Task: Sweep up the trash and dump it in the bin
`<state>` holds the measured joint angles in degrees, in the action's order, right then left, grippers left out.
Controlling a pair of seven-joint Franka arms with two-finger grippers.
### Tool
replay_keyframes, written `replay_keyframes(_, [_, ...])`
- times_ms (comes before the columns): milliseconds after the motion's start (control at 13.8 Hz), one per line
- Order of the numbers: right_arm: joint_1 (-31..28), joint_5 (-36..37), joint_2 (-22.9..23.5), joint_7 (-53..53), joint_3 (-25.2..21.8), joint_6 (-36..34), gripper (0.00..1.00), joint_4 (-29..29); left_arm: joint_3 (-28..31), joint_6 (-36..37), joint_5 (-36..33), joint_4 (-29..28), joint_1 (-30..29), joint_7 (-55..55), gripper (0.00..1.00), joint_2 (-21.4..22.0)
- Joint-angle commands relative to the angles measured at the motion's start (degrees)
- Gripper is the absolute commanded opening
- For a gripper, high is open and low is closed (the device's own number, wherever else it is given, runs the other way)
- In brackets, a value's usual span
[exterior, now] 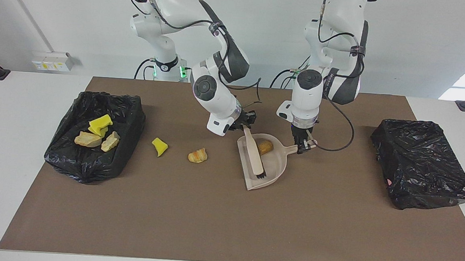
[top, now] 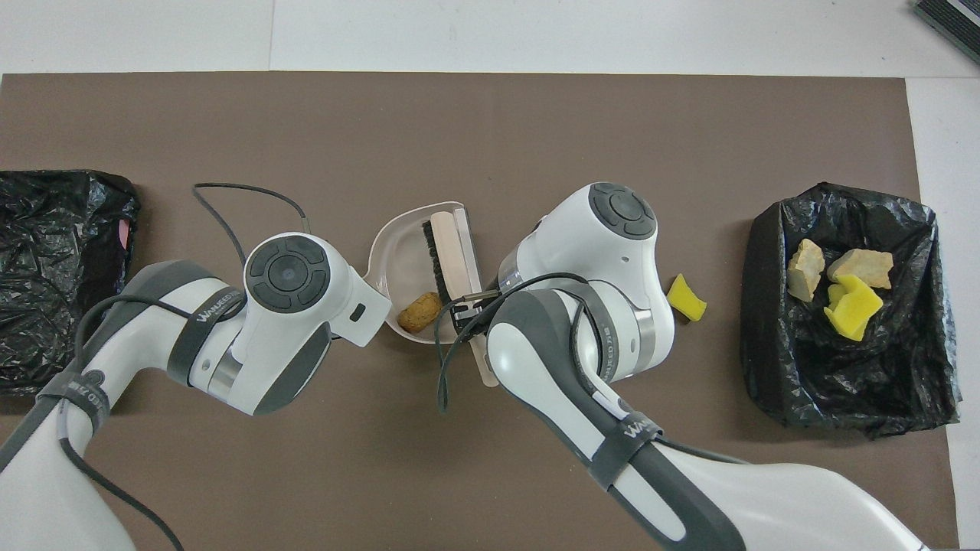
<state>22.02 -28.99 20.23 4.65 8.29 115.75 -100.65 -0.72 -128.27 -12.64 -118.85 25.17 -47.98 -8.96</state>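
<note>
Facing view: the right claw point(exterior: 244, 126), closed on the brush point(exterior: 254, 153), is over the dustpan point(exterior: 271, 166), held by the left claw point(exterior: 305, 146); a bread lump point(exterior: 265, 147) lies inside, while a croissant-like lump point(exterior: 198, 156) and yellow sponge bit point(exterior: 159, 146) lie toward the right arm's end.

Overhead view: the brush point(top: 445, 259) runs lengthwise along the dustpan's mouth point(top: 468, 229); the sponge bit point(top: 687, 298) lies unswept on the surface point(top: 490, 122).

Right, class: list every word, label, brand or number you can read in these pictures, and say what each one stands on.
"WANJEED", as best it reads: on the grey band round the left arm.
The same brand, only partly legible: on the band round the right arm.
Lettering on the left arm's band in the facing view: too small to read.
Yellow label on the wall socket: too small to read.
No other text shows.
</note>
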Motion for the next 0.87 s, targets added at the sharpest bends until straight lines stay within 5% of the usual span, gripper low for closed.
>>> replay_keyframes(0, [-3.3, -0.9, -3.7, 1.1, -0.5, -4.4, 0.00, -0.7, 0.3, -1.5, -1.2, -2.2, 0.2, 1.7, 0.00, 1.7])
replay_keyframes(796, [-19.6, 27.9, -13.0, 10.6, -0.3, -19.7, 0.00, -4.2, 0.3, -1.5, -1.2, -2.2, 0.2, 1.7, 0.00, 1.7])
